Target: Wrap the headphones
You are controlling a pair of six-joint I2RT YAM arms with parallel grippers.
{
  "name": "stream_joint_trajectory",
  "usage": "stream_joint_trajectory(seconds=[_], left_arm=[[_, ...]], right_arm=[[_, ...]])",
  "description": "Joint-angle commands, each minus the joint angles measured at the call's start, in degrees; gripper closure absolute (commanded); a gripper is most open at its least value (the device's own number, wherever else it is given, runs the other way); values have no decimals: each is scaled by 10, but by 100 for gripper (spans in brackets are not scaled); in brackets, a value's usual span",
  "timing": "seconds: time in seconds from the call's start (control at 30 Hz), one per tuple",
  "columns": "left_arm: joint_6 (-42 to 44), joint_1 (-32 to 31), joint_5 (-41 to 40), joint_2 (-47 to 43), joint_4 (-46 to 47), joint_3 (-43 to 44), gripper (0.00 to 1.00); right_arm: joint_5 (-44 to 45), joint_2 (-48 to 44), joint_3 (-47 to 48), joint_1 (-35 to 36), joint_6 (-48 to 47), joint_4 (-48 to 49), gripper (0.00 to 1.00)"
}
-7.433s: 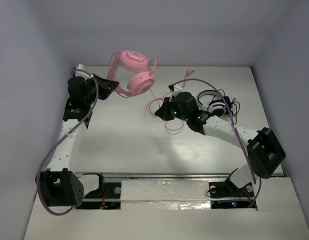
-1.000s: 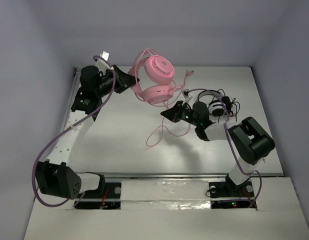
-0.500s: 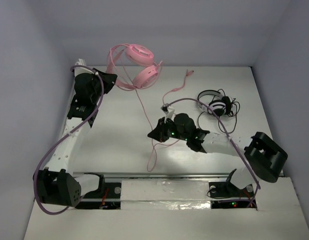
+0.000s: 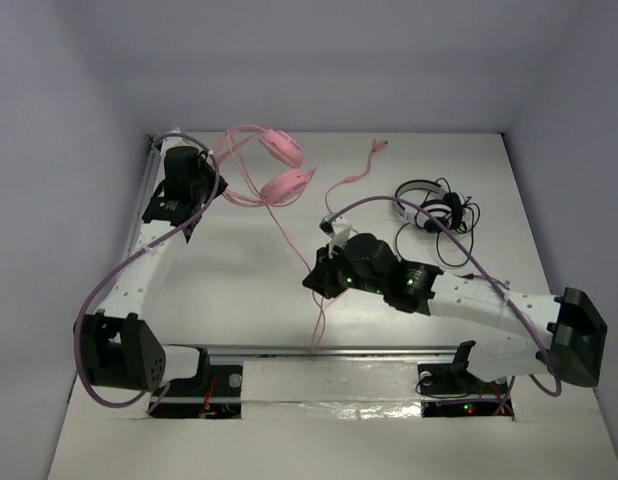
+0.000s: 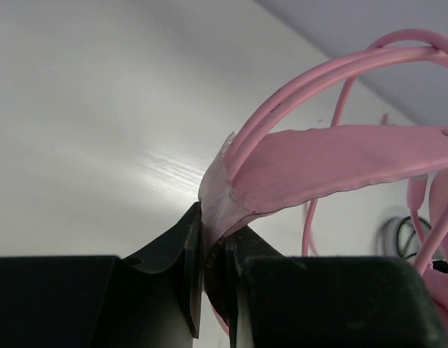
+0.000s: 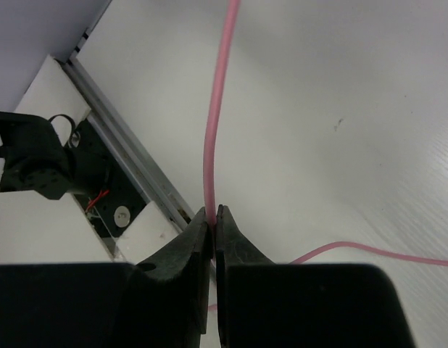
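Clamped tight with the left tool (image 5: 213,246) on the headband (image 5: 333,163) of the headphones (image 4: 284,185), far left, band lifted clear of the bench (image 4: 239,270), ear cups (image 4: 287,183) just to the right. Pinched shut in the right tool (image 6: 212,217), mid-bench: the cable (image 6: 213,130), strung from the cups down to the jaws, tail trailing on to the near edge. Lying far right, well apart: black-and-white headphones (image 4: 429,205).
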Motion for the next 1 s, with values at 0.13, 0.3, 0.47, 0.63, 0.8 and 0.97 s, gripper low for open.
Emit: stream_joint_trajectory(seconds=[0.13, 0.3, 0.47, 0.63, 0.8, 0.97], left_arm=[[73, -22, -42, 40, -33, 47, 100], [133, -114, -117, 67, -89, 41, 100], [183, -177, -106, 69, -132, 6, 100], [206, -202, -53, 37, -156, -26, 100], [211, -212, -20, 1, -167, -59, 100], [221, -212, -15, -18, -153, -80, 100]], right_arm=[[8, -26, 112, 27, -53, -162, 100], [41, -14, 201, 27, -105, -240, 100], [81, 49, 270, 27, -174, -265, 100], [167, 87, 285, 20, -187, -272, 100], [202, 93, 259, -30, -187, -247, 100], [231, 90, 239, -74, -184, -227, 100]])
